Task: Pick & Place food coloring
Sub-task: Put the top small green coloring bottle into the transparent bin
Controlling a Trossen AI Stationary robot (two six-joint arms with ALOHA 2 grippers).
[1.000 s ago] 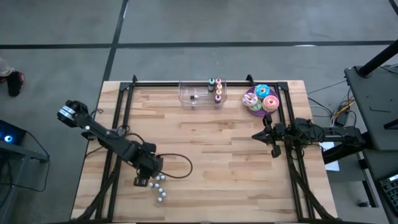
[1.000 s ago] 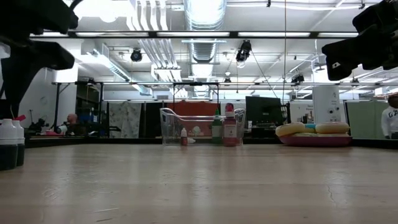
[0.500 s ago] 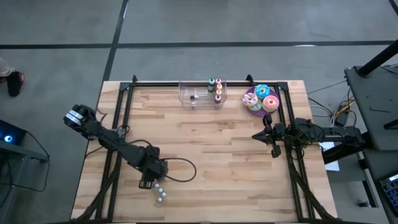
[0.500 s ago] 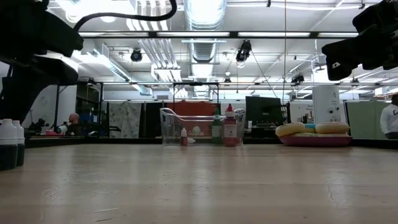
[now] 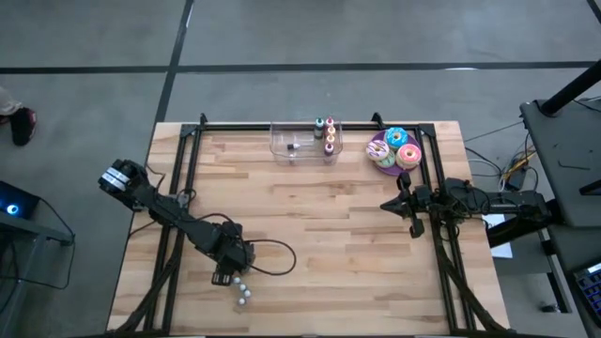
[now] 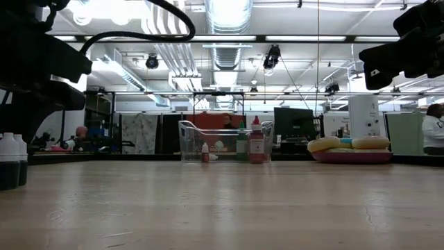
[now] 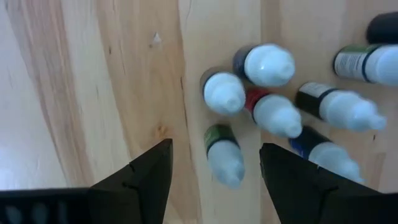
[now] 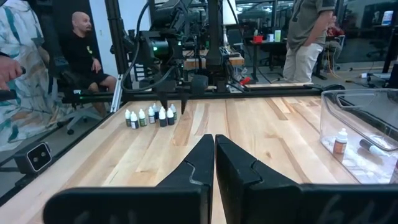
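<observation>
Hovering left tool open, bottles blurred

hidden: printed labels on the small white-capped dropper bottles, blurred | cut off: dark-bodied bottle at left wrist view's edge | too small: bottle colours overhead

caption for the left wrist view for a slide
Left gripper, jaws open, poised above a cluster of small white-capped dropper bottles on the wooden table.

Grey concrete floor around wooden table, exposed ceiling ducts, bright overhead lights
</observation>
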